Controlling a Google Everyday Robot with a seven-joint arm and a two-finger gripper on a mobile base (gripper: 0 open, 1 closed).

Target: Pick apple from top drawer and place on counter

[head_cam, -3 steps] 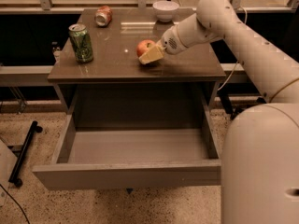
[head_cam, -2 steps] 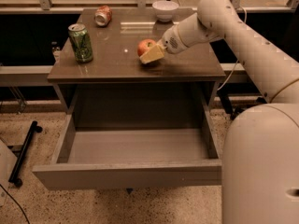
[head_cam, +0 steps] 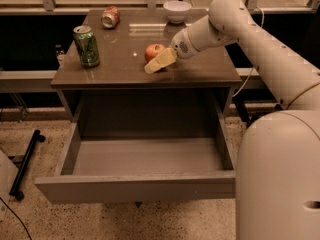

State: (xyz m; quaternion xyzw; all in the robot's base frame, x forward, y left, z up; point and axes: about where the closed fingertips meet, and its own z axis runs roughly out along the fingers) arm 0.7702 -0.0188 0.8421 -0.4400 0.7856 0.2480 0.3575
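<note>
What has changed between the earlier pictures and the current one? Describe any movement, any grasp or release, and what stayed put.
The gripper has opened fully. The gripper stays against the apple, which sits on the counter as before. The top drawer remains pulled open, and the green can, crushed can and white bowl keep their places.

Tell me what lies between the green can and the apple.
Only bare counter lies between green can and apple in the camera view; the gripper is right at the apple.
</note>
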